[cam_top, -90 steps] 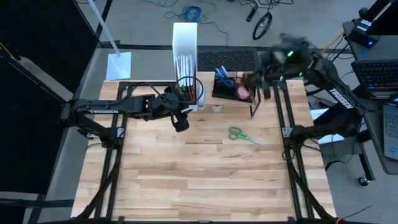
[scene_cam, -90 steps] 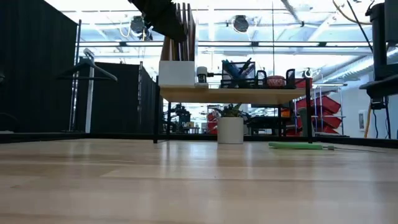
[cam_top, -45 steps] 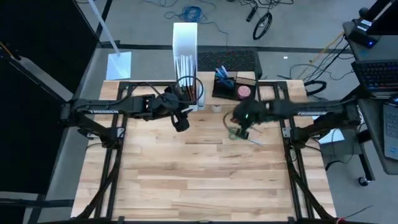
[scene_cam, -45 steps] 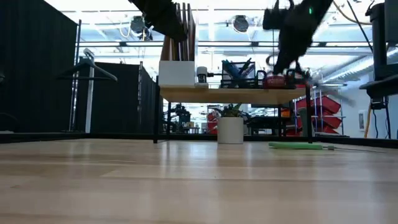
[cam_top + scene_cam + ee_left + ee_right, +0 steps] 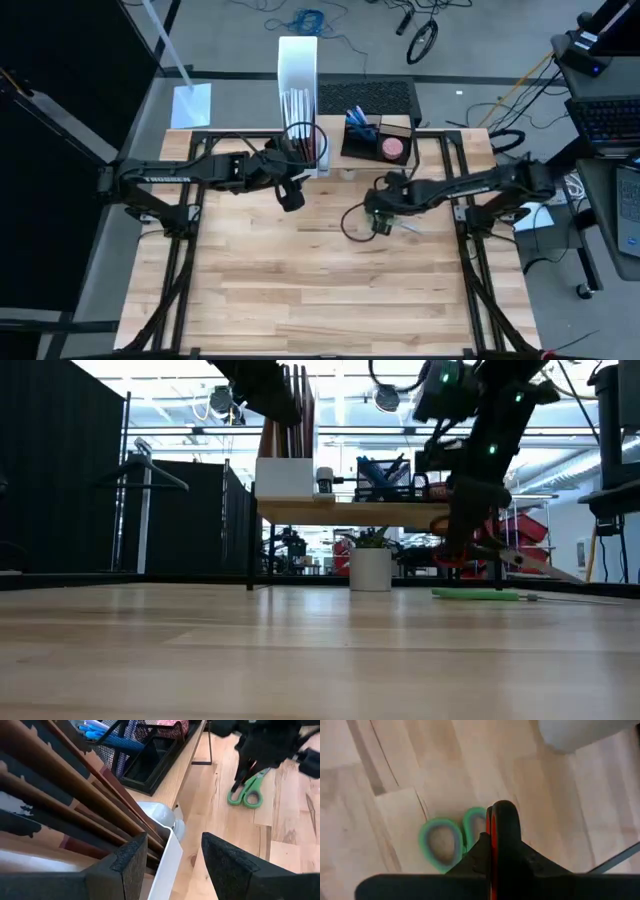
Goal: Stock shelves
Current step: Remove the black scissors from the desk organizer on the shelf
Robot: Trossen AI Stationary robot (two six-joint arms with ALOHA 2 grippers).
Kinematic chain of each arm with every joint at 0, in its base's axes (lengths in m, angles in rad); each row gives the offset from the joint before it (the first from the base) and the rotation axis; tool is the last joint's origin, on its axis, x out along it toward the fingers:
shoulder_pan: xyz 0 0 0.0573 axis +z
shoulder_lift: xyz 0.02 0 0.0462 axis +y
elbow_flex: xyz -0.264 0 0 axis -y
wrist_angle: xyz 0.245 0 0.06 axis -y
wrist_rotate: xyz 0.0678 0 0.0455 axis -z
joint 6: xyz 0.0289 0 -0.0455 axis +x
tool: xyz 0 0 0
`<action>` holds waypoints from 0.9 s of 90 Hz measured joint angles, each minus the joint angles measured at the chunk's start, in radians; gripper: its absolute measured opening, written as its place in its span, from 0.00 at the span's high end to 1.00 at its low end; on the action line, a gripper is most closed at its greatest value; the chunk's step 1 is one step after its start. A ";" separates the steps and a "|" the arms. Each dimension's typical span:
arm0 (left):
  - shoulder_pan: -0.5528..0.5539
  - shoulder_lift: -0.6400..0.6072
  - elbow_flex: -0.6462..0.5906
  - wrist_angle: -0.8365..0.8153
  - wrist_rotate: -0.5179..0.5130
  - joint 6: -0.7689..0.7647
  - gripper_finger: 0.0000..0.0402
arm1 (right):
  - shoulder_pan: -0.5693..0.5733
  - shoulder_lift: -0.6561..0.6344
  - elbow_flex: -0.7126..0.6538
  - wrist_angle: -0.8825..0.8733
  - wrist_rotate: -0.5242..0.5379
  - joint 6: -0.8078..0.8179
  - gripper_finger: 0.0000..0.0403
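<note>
Two things matter for this put-down: squaring up and coming down straight. My right gripper (image 5: 380,218) hangs just over the green loops of the scissors (image 5: 408,226), which lie flat on the table to the right of centre, near side of the shelves (image 5: 370,512). This gripper is pinched on a red-handled pair of scissors; a dark and red shape shows between the fingers in the wrist view. To my mind the sound way is to set the held red-handled scissors down on the table by the green ones. I should press down only lightly so they do not skate away. Then I lift well clear before heading far, because the shelf top is already crowded – a black tray (image 5: 365,135) and a white file box (image 5: 298,70) stand on it.

My left gripper (image 5: 290,196) waits with its fingers spread at the near end of the file box.

A second ago my right arm was up at the far right end of the shelves; half a second ago it was swinging in over the table – now it sits above the scissors. The green scissors and my left arm have not shifted.
</note>
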 joint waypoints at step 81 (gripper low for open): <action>0.000 0.000 0.000 -0.011 0.000 0.000 0.56 | 0.000 0.055 0.097 -0.074 -0.149 0.065 0.47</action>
